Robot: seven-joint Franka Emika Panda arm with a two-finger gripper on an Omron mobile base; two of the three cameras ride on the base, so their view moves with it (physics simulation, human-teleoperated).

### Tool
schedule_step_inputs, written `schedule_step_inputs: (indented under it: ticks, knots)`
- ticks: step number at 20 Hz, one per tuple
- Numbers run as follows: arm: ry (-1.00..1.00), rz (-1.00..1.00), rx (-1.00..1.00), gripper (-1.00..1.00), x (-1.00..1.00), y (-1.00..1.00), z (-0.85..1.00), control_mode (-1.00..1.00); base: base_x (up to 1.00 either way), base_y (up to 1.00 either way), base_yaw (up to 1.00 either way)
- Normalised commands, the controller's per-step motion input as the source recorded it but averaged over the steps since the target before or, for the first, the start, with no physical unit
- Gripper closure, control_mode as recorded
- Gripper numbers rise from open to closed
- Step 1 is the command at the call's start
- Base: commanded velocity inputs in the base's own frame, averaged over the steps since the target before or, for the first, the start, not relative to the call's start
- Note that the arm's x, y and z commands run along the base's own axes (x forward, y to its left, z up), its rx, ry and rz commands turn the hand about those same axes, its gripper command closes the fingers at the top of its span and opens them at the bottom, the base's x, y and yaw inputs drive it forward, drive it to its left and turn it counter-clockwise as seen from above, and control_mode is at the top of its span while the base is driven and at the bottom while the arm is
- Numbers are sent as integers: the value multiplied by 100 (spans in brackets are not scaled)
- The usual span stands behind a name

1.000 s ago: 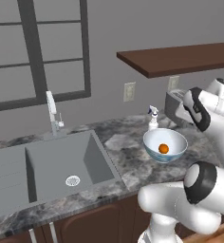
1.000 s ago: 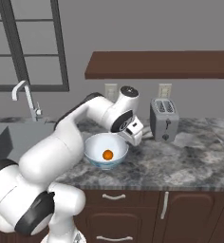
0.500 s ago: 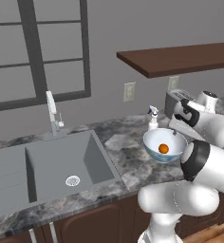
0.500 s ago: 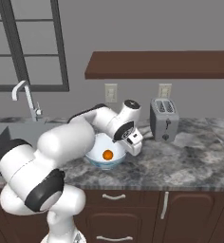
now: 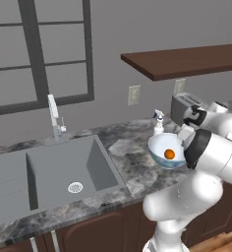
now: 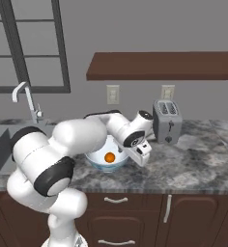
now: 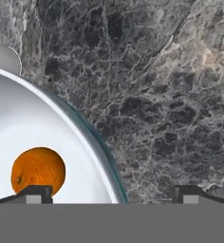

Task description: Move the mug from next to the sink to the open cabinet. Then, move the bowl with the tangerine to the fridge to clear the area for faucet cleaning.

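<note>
**Over the bowl's rim, gripper spread and empty**

Nearest the base, the white arm folds forward over the marbled tabletop [image 6: 203,164], and its gripper [image 6: 141,153] hangs low at the right-hand edge of the bowl [image 6: 97,160], jaws spread wide with nothing between them. From the hand view, one fingertip [image 7: 34,193] sits inside the bowl's white interior, just below the tangerine [image 7: 38,170], while the other fingertip stands outside over bare stone. The bowl's rim [image 7: 97,142] runs between them, so the jaws appear to straddle the wall, though whether they have come down far enough to catch it I cannot tell.

That is the relation the next move turns on: the rim lies between the fingers, curving across the gripper's line of closing, with the tangerine close to the inner finger. My reading is that the bowl step is in hand, and a pinch on the wall would need the inner finger to clear the fruit.

Beyond the bowl stands a small spray bottle [image 5: 159,122], then the toaster [image 6: 166,120] by the wall outlets. Farther left lie the sink [image 5: 49,172] and the faucet [image 5: 54,115] under the window; a dark shelf [image 6: 159,65] runs above.
</note>
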Motion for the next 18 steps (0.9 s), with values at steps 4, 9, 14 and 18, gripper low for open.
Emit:
schedule_step_inputs:
  ticks: [4, 9, 14, 18]
  knots:
    - [6, 4, 0, -100, 13, 12, -29, -100, 0, 0, 0]
    - [1, 4, 0, -100, 4, 21, -24, -100, 0, 0, 0]
    - [-1, 1, 1, 100, 0, 16, -6, -100, 0, 0, 0]
    - [-3, 0, 0, 100, -8, 0, 0, -100, 0, 0, 0]
